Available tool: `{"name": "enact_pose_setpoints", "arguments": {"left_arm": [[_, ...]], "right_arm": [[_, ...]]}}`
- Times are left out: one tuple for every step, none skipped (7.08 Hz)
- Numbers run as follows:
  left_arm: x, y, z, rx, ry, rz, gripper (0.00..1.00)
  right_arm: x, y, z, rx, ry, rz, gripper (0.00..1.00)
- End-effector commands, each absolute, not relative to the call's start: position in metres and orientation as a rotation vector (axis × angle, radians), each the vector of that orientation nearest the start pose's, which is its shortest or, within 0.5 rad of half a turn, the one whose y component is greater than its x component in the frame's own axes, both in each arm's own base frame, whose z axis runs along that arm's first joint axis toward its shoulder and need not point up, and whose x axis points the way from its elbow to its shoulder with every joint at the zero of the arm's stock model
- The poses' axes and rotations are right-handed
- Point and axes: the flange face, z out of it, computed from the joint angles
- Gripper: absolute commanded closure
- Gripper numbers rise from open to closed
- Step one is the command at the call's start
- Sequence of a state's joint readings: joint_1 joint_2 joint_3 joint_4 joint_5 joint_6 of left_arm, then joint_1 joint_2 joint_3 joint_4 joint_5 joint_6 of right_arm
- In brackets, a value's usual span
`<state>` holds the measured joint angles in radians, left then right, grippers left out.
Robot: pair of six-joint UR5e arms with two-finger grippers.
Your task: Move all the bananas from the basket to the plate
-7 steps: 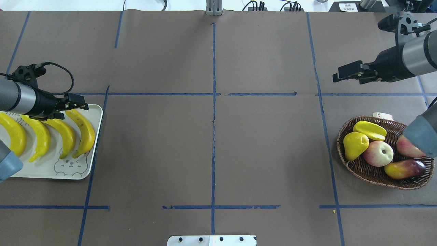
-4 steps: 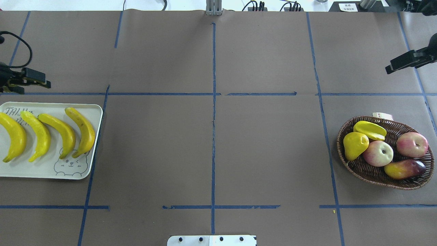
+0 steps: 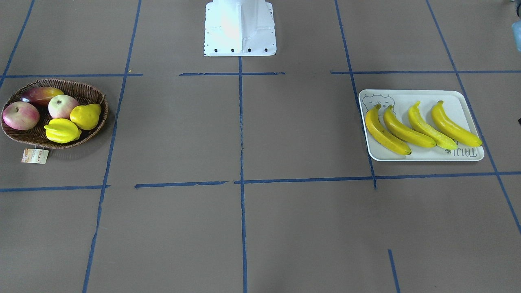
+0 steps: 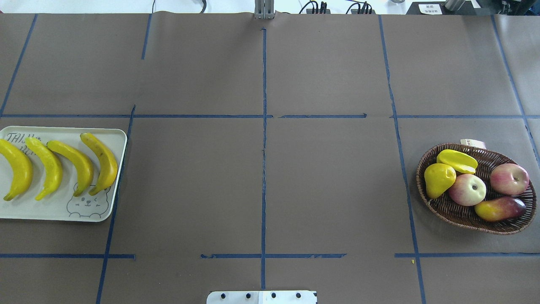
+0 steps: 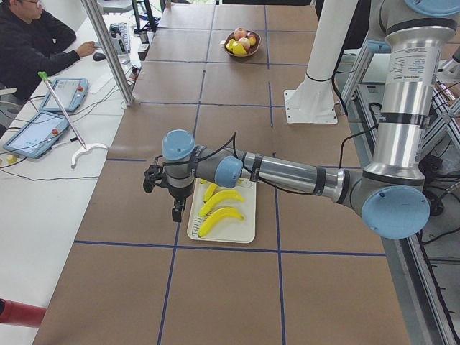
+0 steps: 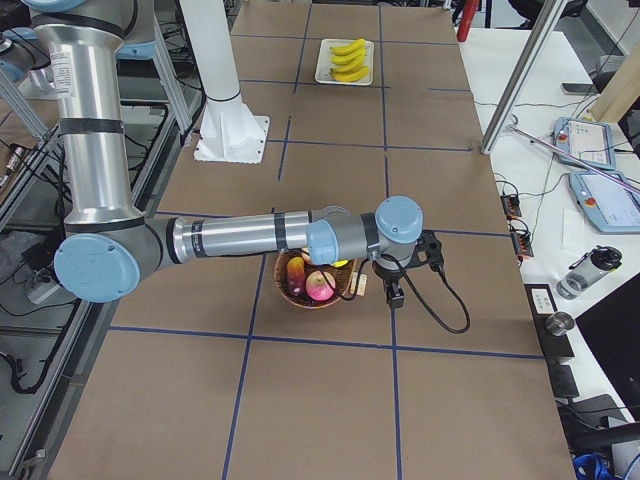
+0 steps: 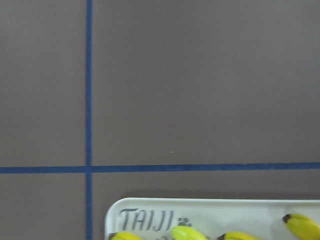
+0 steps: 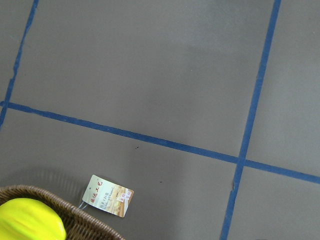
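Four bananas point(image 4: 101, 162) lie side by side on the plate point(image 4: 46, 209) at the left end of the bench point(image 4: 329, 185), and the basket point(image 4: 460, 213) at its right end holds only other fruit point(image 4: 466, 189), so you can count the transfer as done. Both arms have left the overhead view since a second ago: the left claw point(image 5: 175, 210) hangs just beyond the plate, the right claw point(image 6: 394, 294) just beyond the basket. Neither carries a banana; how far either stands open you cannot tell from the side views
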<state>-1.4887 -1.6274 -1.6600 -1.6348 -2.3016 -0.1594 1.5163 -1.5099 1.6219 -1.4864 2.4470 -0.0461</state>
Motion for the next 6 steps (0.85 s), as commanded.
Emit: {"name": "enact_pose_setpoints", "arguments": {"left_arm": [[-0.067, -0.486, 0.649, 0.026, 0.823, 0.012, 0.0], [-0.067, -0.477, 0.657, 0.008, 0.827, 0.003, 0.0], [-0.067, -0.477, 0.655, 0.002, 0.828, -0.001, 0.0], [-0.067, -0.478, 0.651, 0.01, 0.827, 0.002, 0.0], [-0.068, -0.477, 0.652, 0.005, 0.825, -0.007, 0.0], [-0.068, -0.477, 0.654, -0.001, 0.824, -0.011, 0.0]], "right_arm": [[0.034, -0.523, 0.602, 0.162, -0.872, -0.167, 0.0], [0.035, -0.522, 0.611, 0.149, -0.866, -0.165, 0.0], [0.035, -0.519, 0.637, 0.096, -0.869, -0.136, 0.0], [0.037, -0.515, 0.646, 0.081, -0.871, -0.122, 0.0], [0.04, -0.5, 0.661, 0.057, -0.868, -0.11, 0.0], [0.05, -0.496, 0.666, 0.055, -0.867, -0.083, 0.0]]}}
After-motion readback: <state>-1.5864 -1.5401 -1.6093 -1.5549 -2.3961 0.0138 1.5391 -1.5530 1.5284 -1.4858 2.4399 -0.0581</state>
